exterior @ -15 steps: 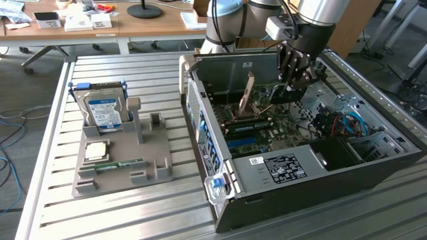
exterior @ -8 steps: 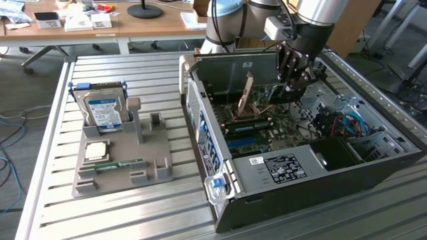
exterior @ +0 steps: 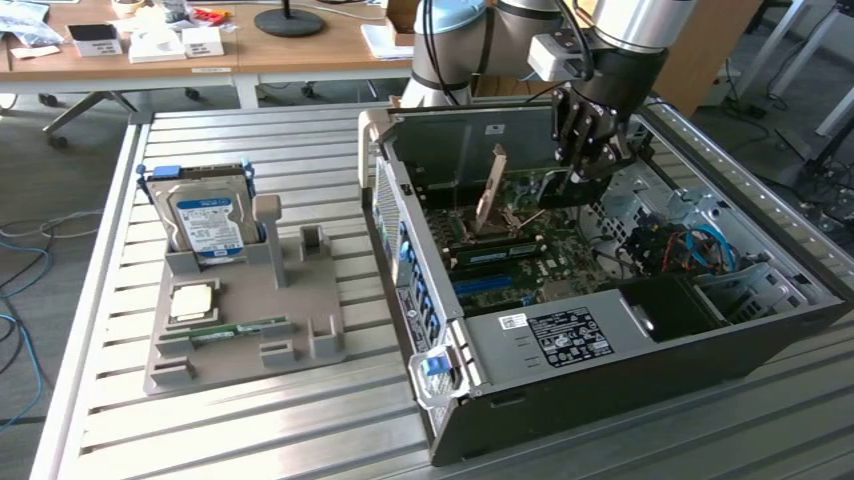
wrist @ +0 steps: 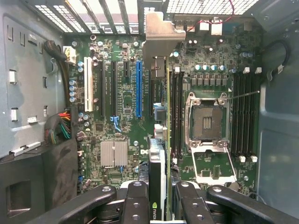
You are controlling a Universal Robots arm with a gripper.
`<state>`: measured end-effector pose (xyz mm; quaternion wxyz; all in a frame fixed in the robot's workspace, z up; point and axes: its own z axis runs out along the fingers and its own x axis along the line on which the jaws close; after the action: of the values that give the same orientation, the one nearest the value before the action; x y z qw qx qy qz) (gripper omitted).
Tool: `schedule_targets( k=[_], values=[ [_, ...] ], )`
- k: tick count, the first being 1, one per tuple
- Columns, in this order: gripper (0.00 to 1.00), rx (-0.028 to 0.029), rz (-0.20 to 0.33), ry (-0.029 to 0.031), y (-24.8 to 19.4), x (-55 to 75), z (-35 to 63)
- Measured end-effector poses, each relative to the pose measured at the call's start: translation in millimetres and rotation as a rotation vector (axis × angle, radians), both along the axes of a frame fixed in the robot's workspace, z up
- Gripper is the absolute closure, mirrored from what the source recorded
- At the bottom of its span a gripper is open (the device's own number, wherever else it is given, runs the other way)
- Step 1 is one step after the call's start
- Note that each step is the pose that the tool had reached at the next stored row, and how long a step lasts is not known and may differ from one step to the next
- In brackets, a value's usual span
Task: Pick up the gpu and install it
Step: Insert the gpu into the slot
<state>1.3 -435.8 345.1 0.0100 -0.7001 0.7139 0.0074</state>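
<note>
My gripper (exterior: pixel 587 165) is down inside the open computer case (exterior: pixel 747 330), shut on the gpu (exterior: pixel 498 185). The card stands on edge over the motherboard, its metal bracket toward the case's rear wall. In the wrist view the gpu (wrist: pixel 157 172) runs edge-on between my black fingers (wrist: pixel 135 198), and its silver bracket (wrist: pixel 161 32) points toward the rear slot openings. It sits just beside the blue expansion slot (wrist: pixel 138 88), over the neighbouring black slot. Whether its edge is in the slot is hidden.
On the exterior view's left, a grey fixture (exterior: pixel 314 335) holds a hard drive with a blue-white label (exterior: pixel 207 215), a CPU (exterior: pixel 194 300) and a RAM stick (exterior: pixel 240 328). Inside the case are the CPU socket (wrist: pixel 208 119), RAM slots (wrist: pixel 245 116) and cable bundles (wrist: pixel 58 128).
</note>
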Motion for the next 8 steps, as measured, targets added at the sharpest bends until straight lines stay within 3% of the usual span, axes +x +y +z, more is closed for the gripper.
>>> schedule_targets(
  k=[8],
  values=[
    [0.73,0.0000,0.000,0.0000,0.0,-0.1,-2.0]
  ],
)
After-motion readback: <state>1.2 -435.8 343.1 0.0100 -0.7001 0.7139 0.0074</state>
